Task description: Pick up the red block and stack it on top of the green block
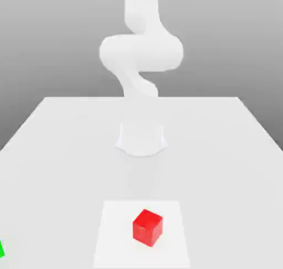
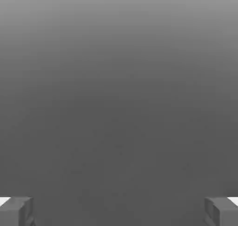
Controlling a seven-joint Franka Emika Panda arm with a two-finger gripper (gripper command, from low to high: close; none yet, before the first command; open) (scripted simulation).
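The hand (image 2: pixel 119 212) was open and held nothing. The red block (image 1: pixel 147 227) sat on the white square (image 1: pixel 113 251), turned askew; a good reach would descend straight, jaws matched to 2 opposite faces.

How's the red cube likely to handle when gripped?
The red cube looks rigid, judging by its crisp edges. Its glossy faces might be slightly slippery. Flat sides suggest it won't roll.

Block (image 1: pixel 147 228) on square mat (image 1: pixel 142 258)
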